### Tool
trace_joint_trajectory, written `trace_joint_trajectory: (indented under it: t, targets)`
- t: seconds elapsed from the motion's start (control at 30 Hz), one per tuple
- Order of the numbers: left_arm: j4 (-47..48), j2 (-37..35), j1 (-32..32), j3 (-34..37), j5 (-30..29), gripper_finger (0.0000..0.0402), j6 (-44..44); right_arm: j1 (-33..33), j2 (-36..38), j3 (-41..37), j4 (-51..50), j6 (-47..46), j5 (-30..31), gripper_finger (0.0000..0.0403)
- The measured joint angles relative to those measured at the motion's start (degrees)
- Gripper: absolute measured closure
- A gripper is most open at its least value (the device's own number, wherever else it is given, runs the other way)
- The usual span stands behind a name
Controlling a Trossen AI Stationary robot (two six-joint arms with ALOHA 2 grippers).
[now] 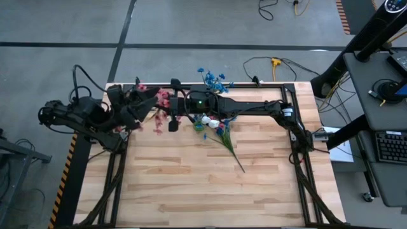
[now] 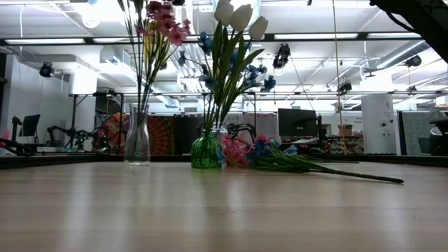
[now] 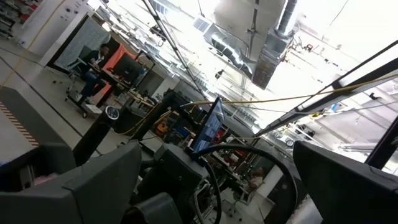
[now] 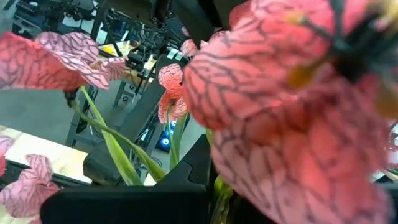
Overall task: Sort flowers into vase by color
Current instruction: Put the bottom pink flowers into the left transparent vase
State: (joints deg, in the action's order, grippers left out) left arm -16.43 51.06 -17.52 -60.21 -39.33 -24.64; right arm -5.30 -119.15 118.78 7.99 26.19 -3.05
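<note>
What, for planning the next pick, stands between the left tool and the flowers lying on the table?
The right tool and the green vase, both between the left tool and those flowers.

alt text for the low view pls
A clear vase of pink flowers and a green vase of white and blue flowers stand on the wooden table. Loose flowers lie beside the green vase.

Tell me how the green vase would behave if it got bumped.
The green vase would probably tip easily: tall white tulips rise far above its small base. It looks like glass, so likely fragile and slippery. Being round, it might roll once down.
</note>
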Motion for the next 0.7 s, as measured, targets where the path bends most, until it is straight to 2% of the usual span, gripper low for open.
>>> trace_joint_trajectory:
  t: [0.7]
  targets:
    - [-0.7,-3.7,0.0,0.0,-1.2,0.0002,0.5,0.0,0.0,0.0,-1.5,1.9,0.1,0.0390]
